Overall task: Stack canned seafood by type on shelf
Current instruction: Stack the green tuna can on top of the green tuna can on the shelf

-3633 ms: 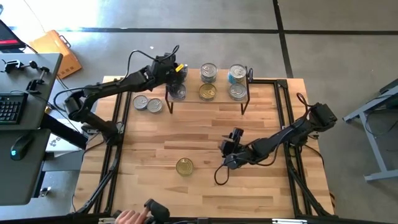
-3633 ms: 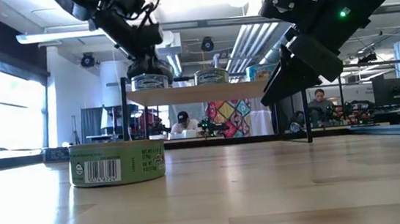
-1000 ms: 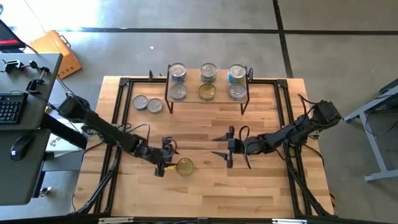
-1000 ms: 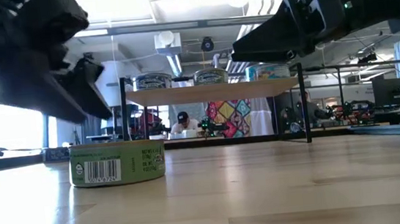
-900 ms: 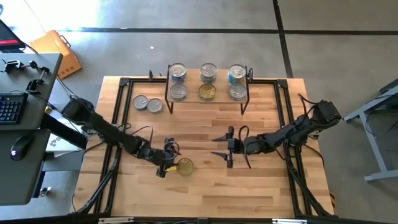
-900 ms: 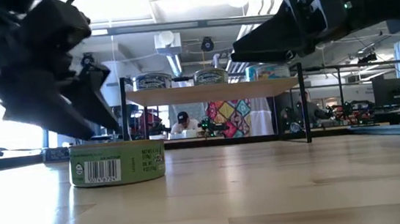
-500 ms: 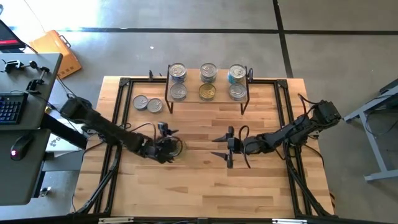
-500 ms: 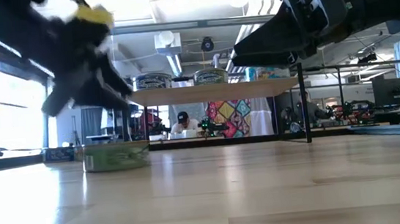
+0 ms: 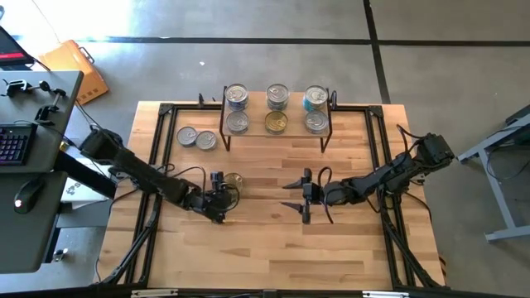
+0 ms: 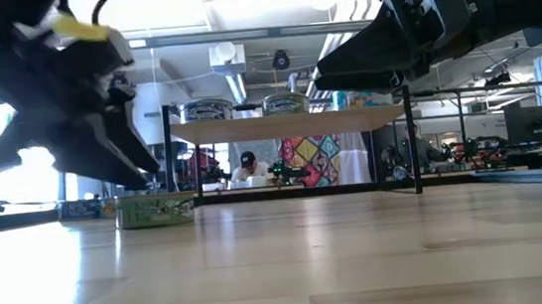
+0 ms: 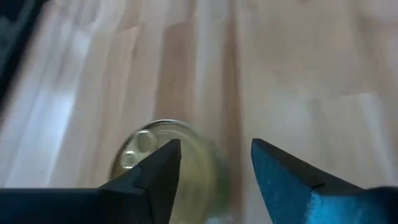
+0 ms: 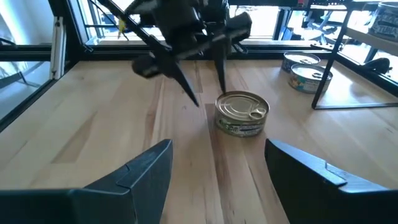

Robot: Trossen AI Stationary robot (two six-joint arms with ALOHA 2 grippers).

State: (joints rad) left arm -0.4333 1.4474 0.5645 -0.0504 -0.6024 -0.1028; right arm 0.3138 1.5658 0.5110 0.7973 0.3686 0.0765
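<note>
A round, flat gold-lidded tin (image 12: pixel 242 112) sits on the striped wooden table (image 9: pixel 273 232), just beside the left gripper (image 12: pixel 205 79), whose pointed dark fingers stand apart, gripping nothing. The right gripper (image 9: pixel 296 195) hovers nearby, spread and empty. Six tins rest on the thin-legged shelf (image 9: pixel 253 121).

Counter (image 9: pixel 273 240): a light butcher-block wooden top filling the middle of the overhead frame.
Frame (image 9: pixel 153 165): black metal rails along the counter's edges.
Floor (image 9: pixel 273 21): grey concrete crossed by dark lines.
Desk (image 9: pixel 25 178): dark, at the left edge, carrying a keyboard (image 9: pixel 12 142) and a mouse (image 9: pixel 26 195).
Cardboard box (image 9: pixel 76 68): brown, upper left, on the floor.
Background: seated people (image 10: pixel 247 167), small and dim, centre of the level view.
</note>
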